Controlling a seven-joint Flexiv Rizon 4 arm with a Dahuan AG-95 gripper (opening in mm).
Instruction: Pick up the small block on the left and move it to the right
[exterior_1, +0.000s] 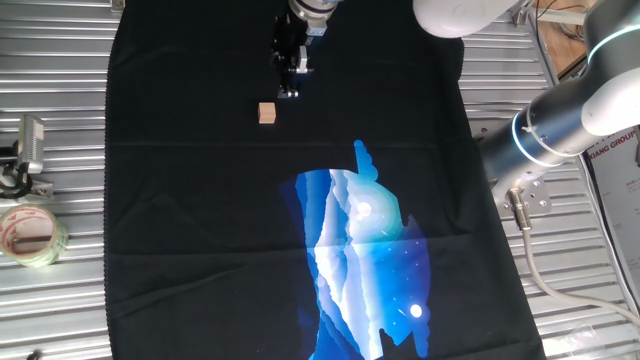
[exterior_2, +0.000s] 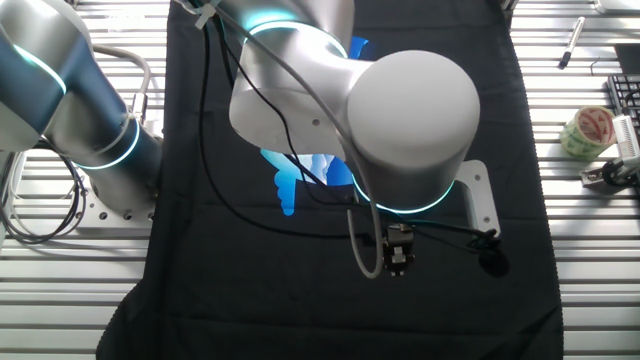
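Claw of dark metal is seen poised above the black cloth, just beside the small block; whether its fingers are apart cannot be told. Nothing is gripped: pick-up and rightward transfer remain. A pale wooden cube, the small block rests untouched left of the blue print.

We can read very little; on a sign at the right edge of one fixed view, behind the robot arm, we make out the cut-off letters "IANG GROUP"; the tape roll in the other fixed view bears red print too small to read.
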